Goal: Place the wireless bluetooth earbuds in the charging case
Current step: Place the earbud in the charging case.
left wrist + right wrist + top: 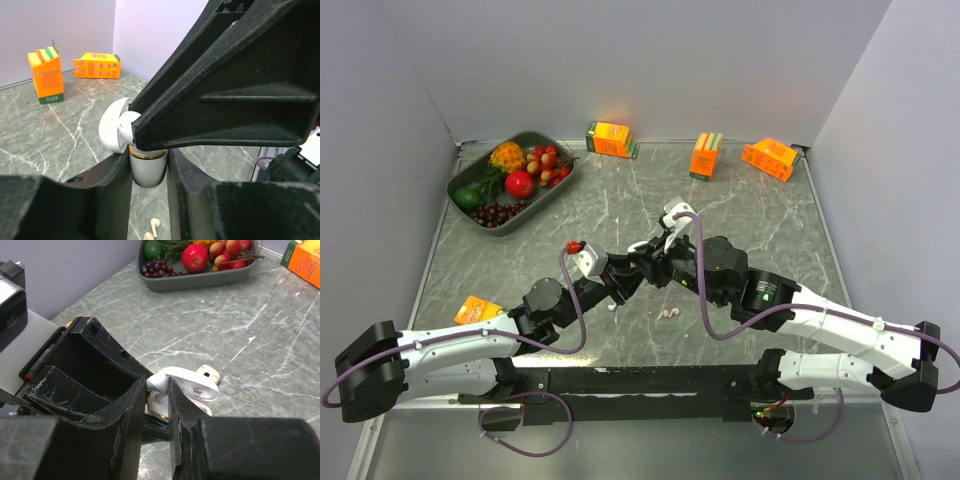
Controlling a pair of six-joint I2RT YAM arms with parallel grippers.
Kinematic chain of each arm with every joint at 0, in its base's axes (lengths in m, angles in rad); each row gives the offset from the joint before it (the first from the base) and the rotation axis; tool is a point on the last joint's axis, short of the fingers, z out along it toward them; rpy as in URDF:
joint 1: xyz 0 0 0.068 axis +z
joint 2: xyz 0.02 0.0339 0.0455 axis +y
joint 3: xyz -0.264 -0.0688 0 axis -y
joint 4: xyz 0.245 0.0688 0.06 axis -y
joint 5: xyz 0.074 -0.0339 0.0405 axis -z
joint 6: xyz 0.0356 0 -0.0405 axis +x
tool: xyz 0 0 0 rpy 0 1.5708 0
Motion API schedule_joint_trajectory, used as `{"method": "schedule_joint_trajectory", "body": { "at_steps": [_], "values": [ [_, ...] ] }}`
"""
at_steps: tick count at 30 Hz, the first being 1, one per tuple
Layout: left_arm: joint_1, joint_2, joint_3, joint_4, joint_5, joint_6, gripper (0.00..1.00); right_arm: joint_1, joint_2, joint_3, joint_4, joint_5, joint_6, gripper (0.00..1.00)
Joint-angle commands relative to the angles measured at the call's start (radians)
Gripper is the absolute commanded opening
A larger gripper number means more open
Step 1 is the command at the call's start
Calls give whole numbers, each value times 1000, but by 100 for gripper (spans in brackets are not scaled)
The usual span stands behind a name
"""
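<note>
near: left tool (148, 181) clamps the white, gold-ringed charging case (148, 167) | right tool (157, 390) pinches a white stemmed earbud (159, 381) at its mouth | lid (187, 380) open, small dark logo (198, 390) we cannot read | pale loose earbuds (668, 313) on the table (770, 210) just beside | far: orange cartons (611, 138), print illegible

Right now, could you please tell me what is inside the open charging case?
One earbud, pinched by the right tool, has its stem dipping into the charging case. The tool covers the sockets, so anything already seated is hidden.
</note>
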Motion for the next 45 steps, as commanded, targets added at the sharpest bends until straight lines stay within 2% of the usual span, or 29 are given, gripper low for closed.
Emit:
{"method": "schedule_joint_trajectory", "body": {
  "at_steps": [1,8,11,15,18,32,45],
  "values": [
    [-5,-17,37,56,13,-12,1,5,8,-13,14,18,-12,0],
    [-6,-19,34,61,13,-4,1,5,15,1,-15,15,-23,0],
    [-5,-19,31,61,9,-1,1,5,19,10,-28,14,-20,12],
    [-6,-22,26,64,6,0,1,5,15,22,-32,21,-16,34],
    [-5,-22,23,59,3,2,1,5,9,39,-37,28,-15,39],
    [-6,-23,12,66,0,-1,1,4,-11,94,-51,54,-6,49],
    [-5,-22,-4,84,-4,11,1,5,-49,102,-47,58,3,50]
  ]
}}
